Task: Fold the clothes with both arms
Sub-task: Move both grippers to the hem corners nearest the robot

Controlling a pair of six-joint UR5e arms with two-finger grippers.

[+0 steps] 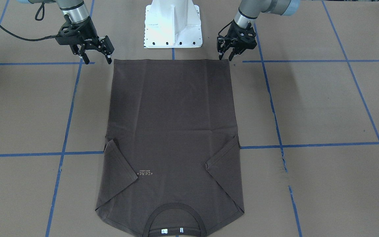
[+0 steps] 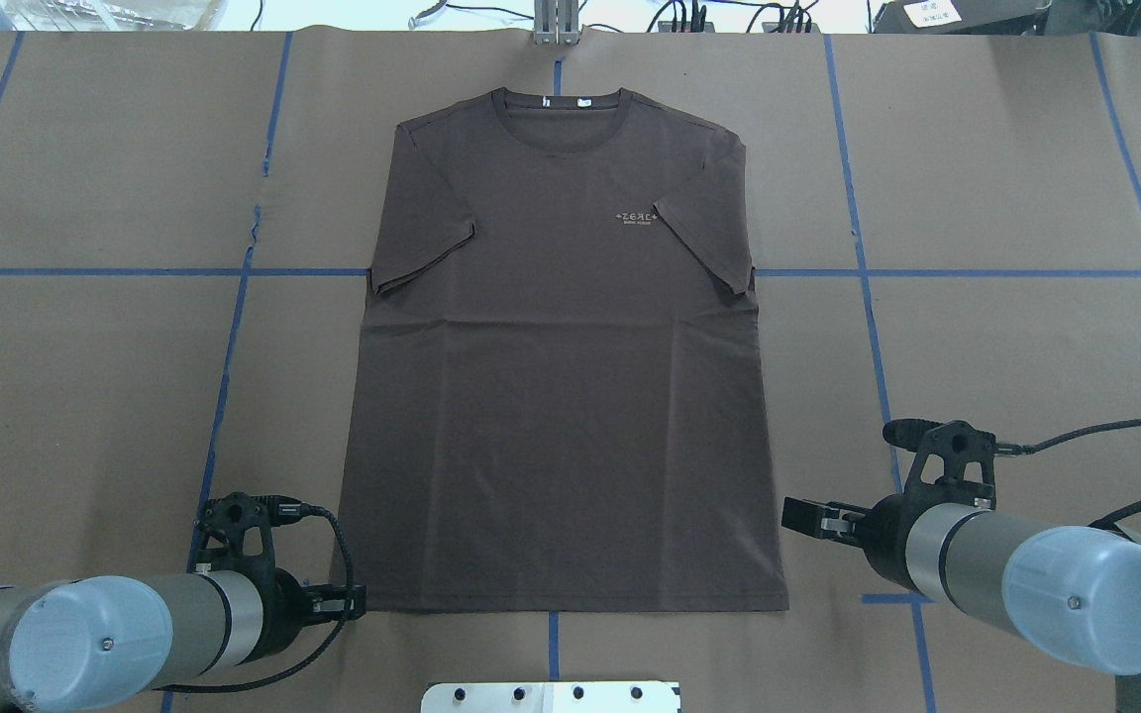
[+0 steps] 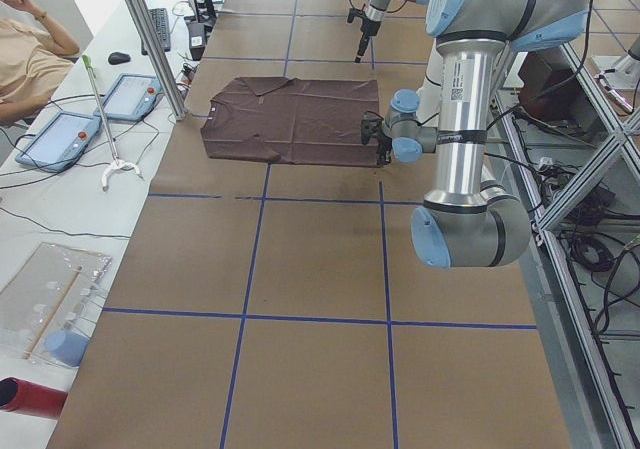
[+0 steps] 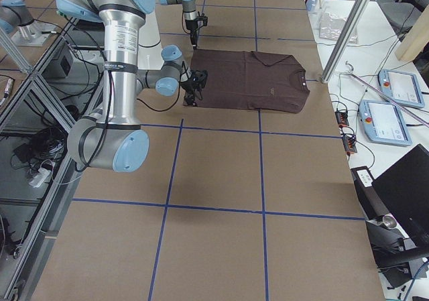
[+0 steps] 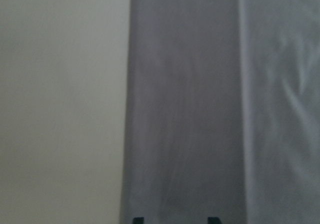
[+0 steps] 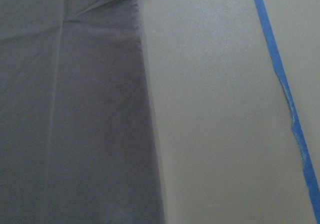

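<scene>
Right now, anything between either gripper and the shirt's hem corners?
Nothing visible. The left gripper and right gripper each sit by a hem corner of the T-shirt, the left about half open, the right fully open; only brown paper lies around them.

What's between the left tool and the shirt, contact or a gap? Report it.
Cannot tell. The front-facing view puts the left tool at the hem corner of the shirt, but neither it nor the overhead view shows whether the tips press down or hover.
</scene>
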